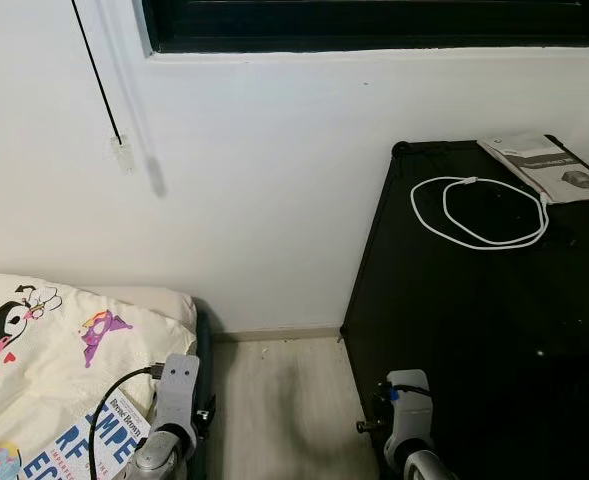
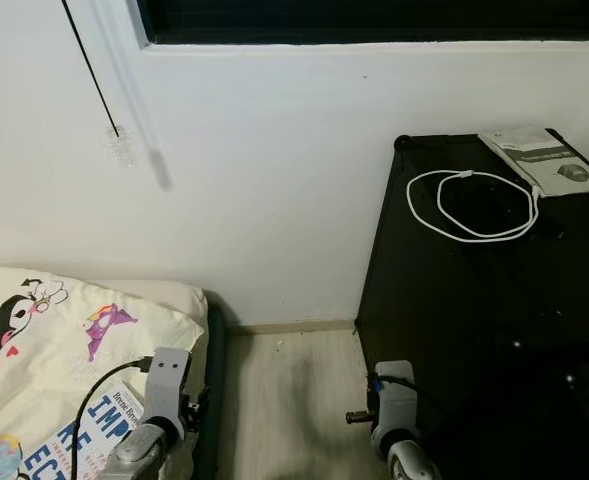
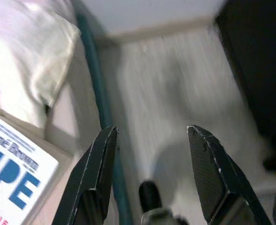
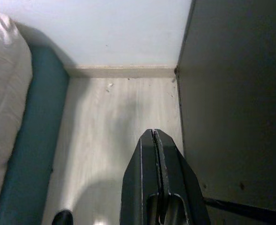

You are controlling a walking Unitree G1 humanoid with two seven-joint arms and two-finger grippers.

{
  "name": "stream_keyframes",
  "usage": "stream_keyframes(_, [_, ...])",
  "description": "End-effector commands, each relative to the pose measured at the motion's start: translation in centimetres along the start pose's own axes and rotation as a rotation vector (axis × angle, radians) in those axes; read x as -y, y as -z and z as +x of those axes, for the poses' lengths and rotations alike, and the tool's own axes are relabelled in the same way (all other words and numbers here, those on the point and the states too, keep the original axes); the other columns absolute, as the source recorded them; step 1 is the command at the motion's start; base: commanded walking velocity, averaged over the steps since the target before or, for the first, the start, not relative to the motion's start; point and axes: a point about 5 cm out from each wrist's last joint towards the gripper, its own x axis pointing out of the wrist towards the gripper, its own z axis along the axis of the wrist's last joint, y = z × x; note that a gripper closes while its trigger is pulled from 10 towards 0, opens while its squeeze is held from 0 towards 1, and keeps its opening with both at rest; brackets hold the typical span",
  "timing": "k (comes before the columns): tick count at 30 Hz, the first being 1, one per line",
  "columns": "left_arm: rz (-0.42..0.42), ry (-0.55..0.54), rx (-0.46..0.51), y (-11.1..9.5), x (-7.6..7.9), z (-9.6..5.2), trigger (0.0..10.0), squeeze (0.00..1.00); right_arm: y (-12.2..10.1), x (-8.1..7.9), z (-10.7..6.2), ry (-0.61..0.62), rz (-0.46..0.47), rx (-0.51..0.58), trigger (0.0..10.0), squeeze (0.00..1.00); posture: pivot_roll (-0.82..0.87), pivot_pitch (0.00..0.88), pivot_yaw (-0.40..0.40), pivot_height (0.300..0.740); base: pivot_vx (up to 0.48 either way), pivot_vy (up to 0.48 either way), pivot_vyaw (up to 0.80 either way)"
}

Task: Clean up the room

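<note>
1. My left gripper (image 3: 149, 136) hangs low at near left, fingers (image 3: 98, 168) spread wide, nothing between them, over the strip of pale wood floor (image 1: 284, 400) beside the bed edge.
2. My right gripper (image 4: 155, 140) hangs low at near right, fingers pressed together, holding nothing, over the same floor strip next to the black cabinet side.
3. Bed (image 1: 200, 345) at near left: cream blanket (image 1: 44, 330) with cartoon prints; teal mattress edge shows along its right side.
4. A book (image 1: 69, 445) with blue letters lies on the blanket at the near edge, just left of my left arm.
5. Black cabinet (image 1: 454, 330) at right, against the white wall (image 1: 274, 180); its top serves as a counter.
6. White cable (image 1: 479, 212) lies coiled in loose loops on the counter, toward the far side.
7. A booklet (image 1: 546, 165) lies flat at the far right corner of the counter, just beside the cable, touching unclear.
8. Black cord (image 1: 96, 70) with a clear end piece hangs down the wall at far left, below the dark window frame (image 1: 374, 25).
</note>
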Motion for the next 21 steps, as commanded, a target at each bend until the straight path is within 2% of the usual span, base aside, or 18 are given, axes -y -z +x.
stream_keyframes(1, [0.033, 0.006, -0.059, 1.25, -0.23, -0.36, 10.0, 0.0, 1.2, -0.24, -0.39, -0.01, -0.015, -0.067, 10.0, 0.0, 0.01, 0.125, 0.001, 0.729, 0.0, 0.0, 0.0])
stream_keyframes(6, [0.037, 0.006, -0.046, 1.27, -0.24, -0.53, 10.0, 0.0, 1.25, -0.56, -0.35, -0.025, -0.028, -0.073, 10.0, 0.0, 0.02, 0.127, -0.001, 0.729, 0.0, 0.0, 0.12])
stream_keyframes(12, [0.02, -0.009, 0.004, 0.54, -0.42, -0.5, 10.0, 0.0, 0.8, -1.15, -0.04, -0.053, -0.044, -0.056, 10.0, 0.0, 0.02, 0.129, -0.008, 0.729, 0.0, 0.0, 0.8])
stream_keyframes(21, [0.033, 0.019, -0.009, 0.53, 0.07, -0.39, 10.0, 0.0, 0.64, -0.99, 0.08, -0.047, -0.043, -0.056, 10.0, 0.0, 0.02, 0.13, -0.004, 0.729, 0.0, 0.0, 0.8])
